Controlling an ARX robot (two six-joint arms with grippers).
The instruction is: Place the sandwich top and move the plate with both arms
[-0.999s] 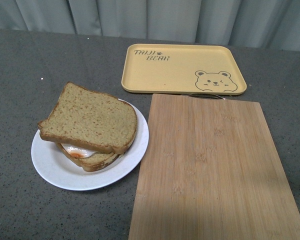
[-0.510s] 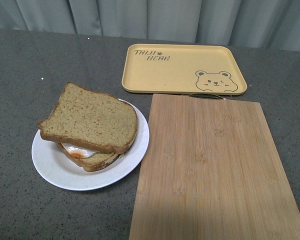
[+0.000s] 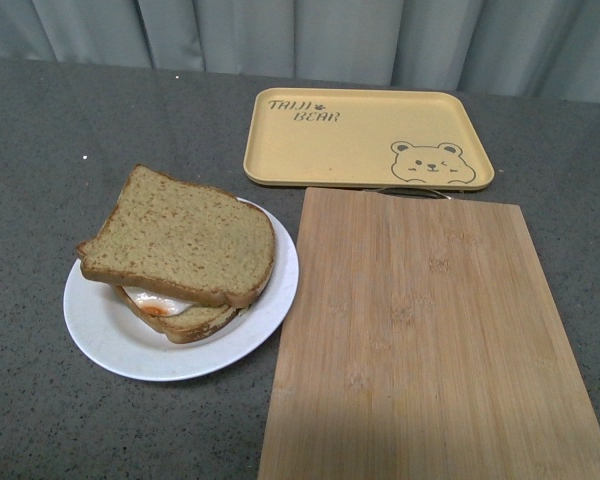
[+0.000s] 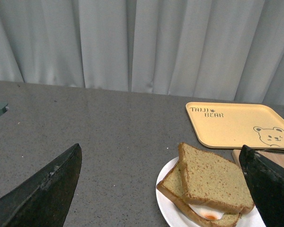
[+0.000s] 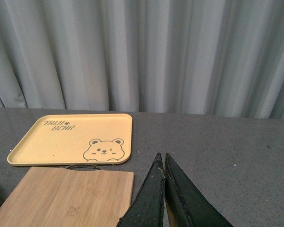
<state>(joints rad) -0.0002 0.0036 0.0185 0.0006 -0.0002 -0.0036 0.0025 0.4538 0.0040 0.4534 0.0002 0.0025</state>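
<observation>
The sandwich top (image 3: 180, 238), a plain brown bread slice, lies on the slice bearing a fried egg (image 3: 175, 312), both on the round white plate (image 3: 110, 340) at the left of the table. It also shows in the left wrist view (image 4: 213, 179), on the plate (image 4: 168, 203). My left gripper (image 4: 161, 163) is open and empty, raised in front of the plate and to its left, its fingers (image 4: 42, 194) spread wide. My right gripper (image 5: 161, 158) is shut on nothing, over the bare table beside the bamboo board. Neither arm shows in the front view.
A yellow bear-printed tray (image 3: 365, 135) lies at the back. A bamboo board (image 3: 430, 330) lies to the right of the plate, its edge close to the plate's rim. Grey curtains hang behind the table.
</observation>
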